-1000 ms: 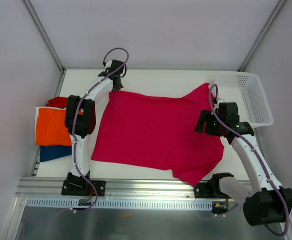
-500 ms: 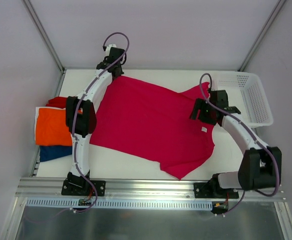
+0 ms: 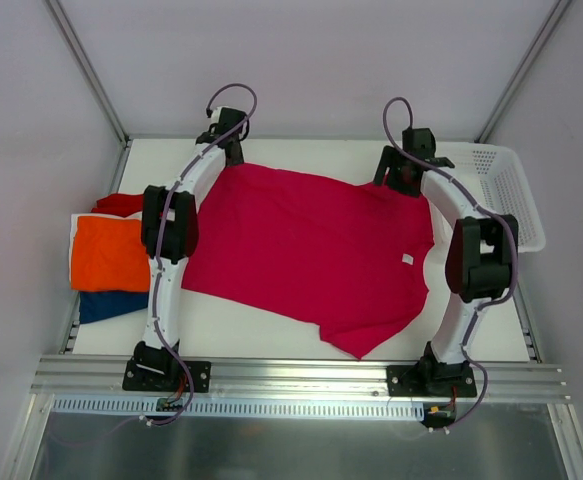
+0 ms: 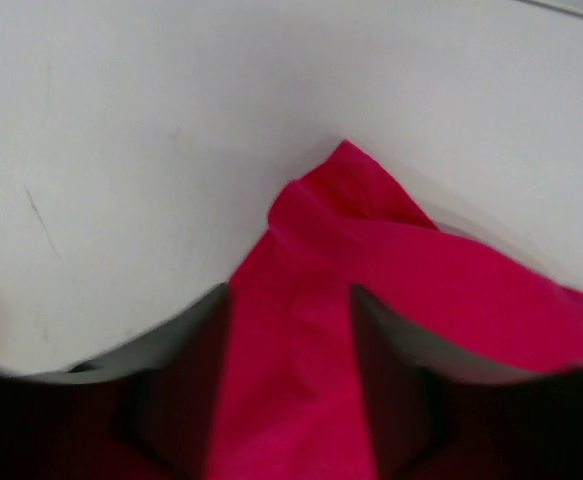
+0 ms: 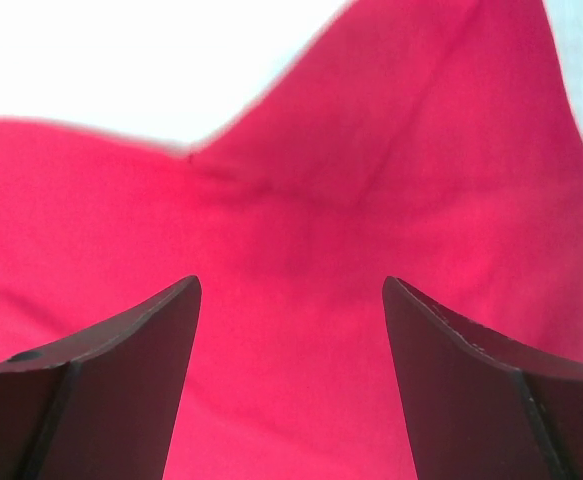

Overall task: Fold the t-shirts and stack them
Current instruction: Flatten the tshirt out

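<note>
In the top view, the left tool (image 3: 231,152) and the right tool (image 3: 401,178) covered their own fingertips and the far corners of the magenta t-shirt (image 3: 311,250). Under the orange t-shirt (image 3: 101,250), the red t-shirt (image 3: 118,203) and the dark blue t-shirt (image 3: 106,305) showed only their edges. In the wrist views, the left fingers (image 4: 176,390) were blurred, and both pairs of fingers (image 5: 101,390) were cut off by the lower border.

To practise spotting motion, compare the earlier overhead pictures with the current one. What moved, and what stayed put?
The right hand swung from the right side of the pink t-shirt to its far corner, beside the basket. The shirt was drawn farther back and lies flatter. The left hand edged slightly farther back. The folded stack and basket stayed put.
</note>
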### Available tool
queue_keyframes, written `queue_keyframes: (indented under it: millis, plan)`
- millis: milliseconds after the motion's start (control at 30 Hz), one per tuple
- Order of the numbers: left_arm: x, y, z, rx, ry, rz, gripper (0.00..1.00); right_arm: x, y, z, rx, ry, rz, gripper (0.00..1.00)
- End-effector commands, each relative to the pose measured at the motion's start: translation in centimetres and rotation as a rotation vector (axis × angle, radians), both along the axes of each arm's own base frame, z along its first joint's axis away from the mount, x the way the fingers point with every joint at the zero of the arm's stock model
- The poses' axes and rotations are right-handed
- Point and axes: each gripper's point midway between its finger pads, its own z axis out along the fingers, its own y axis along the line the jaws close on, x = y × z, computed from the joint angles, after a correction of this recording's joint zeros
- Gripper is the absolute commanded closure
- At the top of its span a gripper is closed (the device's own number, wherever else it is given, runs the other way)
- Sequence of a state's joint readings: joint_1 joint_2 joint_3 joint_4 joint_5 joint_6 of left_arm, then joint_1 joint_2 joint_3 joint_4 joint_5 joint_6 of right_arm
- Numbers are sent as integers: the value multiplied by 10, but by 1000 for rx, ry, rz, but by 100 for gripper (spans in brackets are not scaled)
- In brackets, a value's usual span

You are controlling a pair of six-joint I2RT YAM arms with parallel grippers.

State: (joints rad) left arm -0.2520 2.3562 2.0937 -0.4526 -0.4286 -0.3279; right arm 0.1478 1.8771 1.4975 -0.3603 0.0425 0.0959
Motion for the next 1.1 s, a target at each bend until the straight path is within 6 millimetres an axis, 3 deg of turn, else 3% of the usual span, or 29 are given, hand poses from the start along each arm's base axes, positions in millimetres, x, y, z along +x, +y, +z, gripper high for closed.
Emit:
queue_keyframes:
  millis: [0, 33, 67, 100, 167, 200, 233, 267, 300, 333, 367, 400, 433, 467, 500, 700, 900, 1067]
  plan:
    - [13, 10, 24, 5, -62, 21, 19, 22, -4, -5, -40, 4, -29, 23]
    - [12, 12, 26, 7, -63, 27, 4, 26, -4, -7, -44, 7, -29, 23]
    - [10, 13, 26, 7, -63, 31, 1, 28, -4, -12, -47, 17, -29, 23]
    - [8, 12, 38, -9, -84, 43, 1, 34, -3, -17, -46, 27, -27, 24]
    - [-5, 13, 36, -26, -64, 54, 1, 29, 5, -23, -14, 69, -2, 26]
    - [-12, 13, 55, -57, -97, 74, 1, 26, 10, -23, 0, 74, 9, 27]
    - [-27, 13, 41, -64, -55, 79, 1, 18, 20, -24, 19, 69, 36, 28]
    - [-37, 12, 39, -77, -42, 85, 1, 12, 24, -25, 18, 65, 46, 32]
    - [-47, 9, 56, -116, -70, 101, 2, 5, 27, -25, 9, 59, 56, 35]
    - [-67, 11, 34, -111, -12, 112, 7, -9, 34, -25, -2, 52, 73, 41]
    - [-77, 10, 33, -113, -6, 121, 12, -16, 37, -25, -7, 54, 86, 46]
    - [-87, 3, 42, -121, -27, 125, 20, -24, 41, -24, -9, 59, 100, 54]
    - [-101, 3, 29, -99, 6, 128, 39, -38, 47, -33, -15, 87, 124, 67]
    - [-107, 2, 30, -81, -1, 133, 93, -45, 51, -26, -18, 78, 133, 99]
    - [-114, -11, 34, -74, -7, 103, 100, -52, 53, -27, -23, 84, 143, 99]
    - [-141, -38, 3, -48, 74, 33, 100, -93, 83, -27, -33, 89, 232, 99]
    - [-173, -41, -41, -88, 197, 33, 100, -120, 107, -54, -35, 189, 294, 100]
    - [-201, -44, -54, -107, 241, 40, 100, -142, 127, -69, -5, 231, 315, 100]
